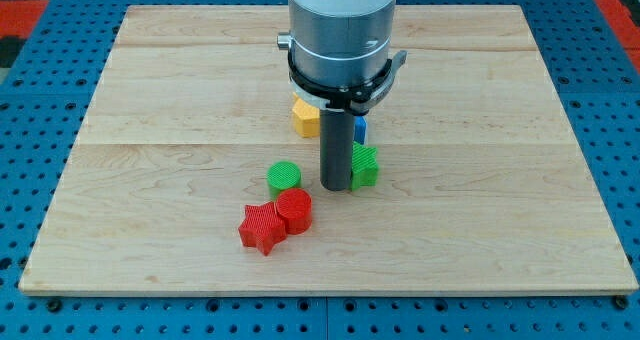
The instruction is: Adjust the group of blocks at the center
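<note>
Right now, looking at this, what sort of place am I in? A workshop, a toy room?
Most likely a robotics lab bench. A pale wooden board lies on a blue perforated base, an arm's dark rod ends at my tip, and small blocks like the red star and green cylinder sit beside it.

This looks like a robotics lab. A wooden board (500,180) lies on a blue perforated bench (20,120), the kind used for mounting equipment, and a grey robot arm (340,30) hangs above small plastic blocks (275,220).
</note>
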Available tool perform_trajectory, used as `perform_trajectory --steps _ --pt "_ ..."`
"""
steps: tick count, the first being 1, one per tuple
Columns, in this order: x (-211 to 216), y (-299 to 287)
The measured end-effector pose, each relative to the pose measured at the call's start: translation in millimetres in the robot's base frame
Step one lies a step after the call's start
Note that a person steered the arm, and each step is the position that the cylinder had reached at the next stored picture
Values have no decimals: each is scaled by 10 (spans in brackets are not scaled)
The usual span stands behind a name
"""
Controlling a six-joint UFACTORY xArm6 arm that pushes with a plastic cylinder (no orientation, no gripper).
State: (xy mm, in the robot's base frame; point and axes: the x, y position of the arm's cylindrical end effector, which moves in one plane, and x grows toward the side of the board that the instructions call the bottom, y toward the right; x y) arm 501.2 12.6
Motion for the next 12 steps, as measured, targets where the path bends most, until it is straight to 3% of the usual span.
perform_trajectory --steps 1,2,3,5,6,7,8,9,11,12 --pt "168 348" --pt "-63 473" --pt "-263 216" --pt "1139 61" --pt "1027 -887" --pt "651 -748" --pt "408 -239" --pt "197 -204" --pt "-201 -350" --pt "-219 -730"
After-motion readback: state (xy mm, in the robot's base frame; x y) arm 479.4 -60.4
